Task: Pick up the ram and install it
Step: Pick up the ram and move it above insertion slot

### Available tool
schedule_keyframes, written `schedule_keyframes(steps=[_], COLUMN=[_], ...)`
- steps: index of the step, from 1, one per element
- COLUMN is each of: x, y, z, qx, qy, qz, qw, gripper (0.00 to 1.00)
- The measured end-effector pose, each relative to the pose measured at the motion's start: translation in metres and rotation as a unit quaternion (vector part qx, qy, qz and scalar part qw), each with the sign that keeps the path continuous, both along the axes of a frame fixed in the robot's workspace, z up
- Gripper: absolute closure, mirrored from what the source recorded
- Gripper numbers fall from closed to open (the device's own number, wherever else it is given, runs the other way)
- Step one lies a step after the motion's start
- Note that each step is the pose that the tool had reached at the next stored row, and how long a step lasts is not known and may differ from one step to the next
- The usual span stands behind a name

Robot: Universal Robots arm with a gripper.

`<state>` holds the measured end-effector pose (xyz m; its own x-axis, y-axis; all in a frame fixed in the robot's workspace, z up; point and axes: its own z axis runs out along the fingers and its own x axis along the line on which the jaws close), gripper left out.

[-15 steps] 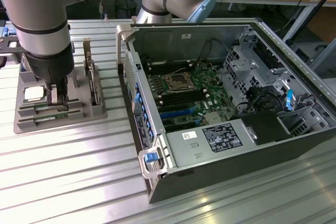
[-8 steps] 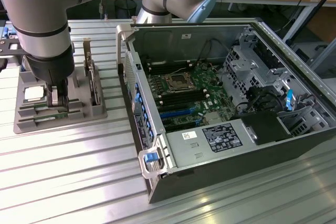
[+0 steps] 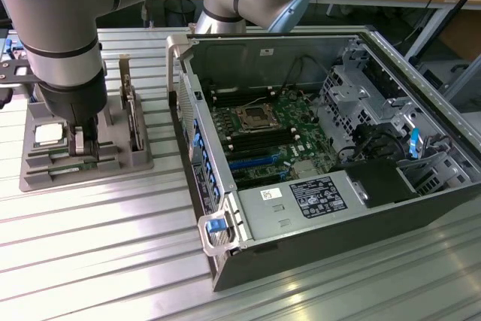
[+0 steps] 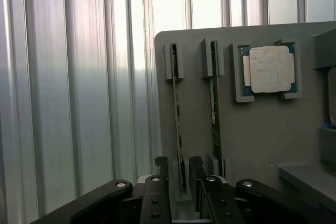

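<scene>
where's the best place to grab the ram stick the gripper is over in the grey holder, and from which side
Probably its two flat faces, along the exposed long edge, coming straight down from above. The ram stands on edge in a slot of the grey holder, thin edge up; the open gripper straddles it that way.
</scene>
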<state>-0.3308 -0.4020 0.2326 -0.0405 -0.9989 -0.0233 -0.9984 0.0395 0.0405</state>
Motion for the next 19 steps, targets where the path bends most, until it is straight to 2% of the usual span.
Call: schedule_keyframes(steps=[19], x=[0.000], y=[-0.0006], z=[-0.0114], qx=[0.0000], qy=[0.0000], qz=[0.000], qw=[1.0000], gripper=[0.70])
